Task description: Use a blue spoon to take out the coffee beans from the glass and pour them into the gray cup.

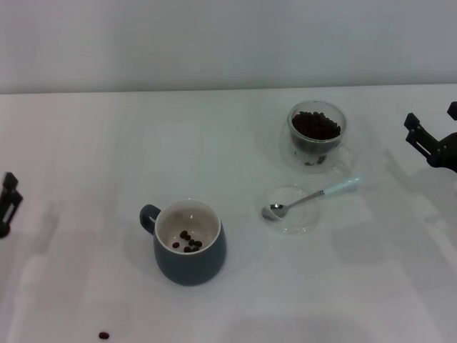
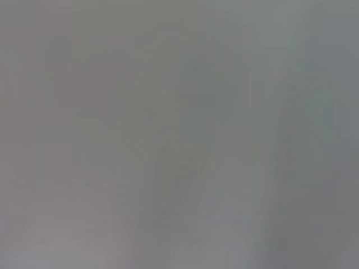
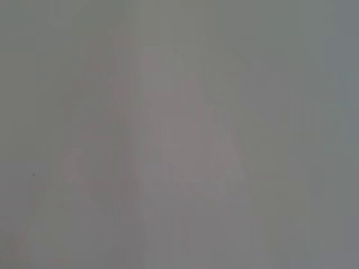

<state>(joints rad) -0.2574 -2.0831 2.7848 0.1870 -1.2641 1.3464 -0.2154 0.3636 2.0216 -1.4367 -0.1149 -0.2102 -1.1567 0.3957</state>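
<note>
Right end effector (image 1: pixel 430 136) sits at the right edge of the frame, holding nothing and touching nothing, its two dark fingers apparently spread apart, though only part of it shows. Left end effector (image 1: pixel 7 200) is moving at the left edge, and I cannot tell how wide it stands. Both wrist views give only a plain grey blur. On the white table (image 1: pixel 93 143), the glass (image 1: pixel 316 136) stands in the upper right, heaped with coffee beans (image 1: pixel 315 126). Just below it the blue spoon (image 1: pixel 310 198) lies with its metal bowl in a flat clear dish (image 1: pixel 293 221), pale handle pointing up and right toward the right end effector. The gray cup (image 1: pixel 187 243) sits lower centre, handle to the left, a few beans inside. One loose bean (image 1: pixel 104 335) lies near the bottom edge. Wide open table lies between both end effectors and the crockery.
</note>
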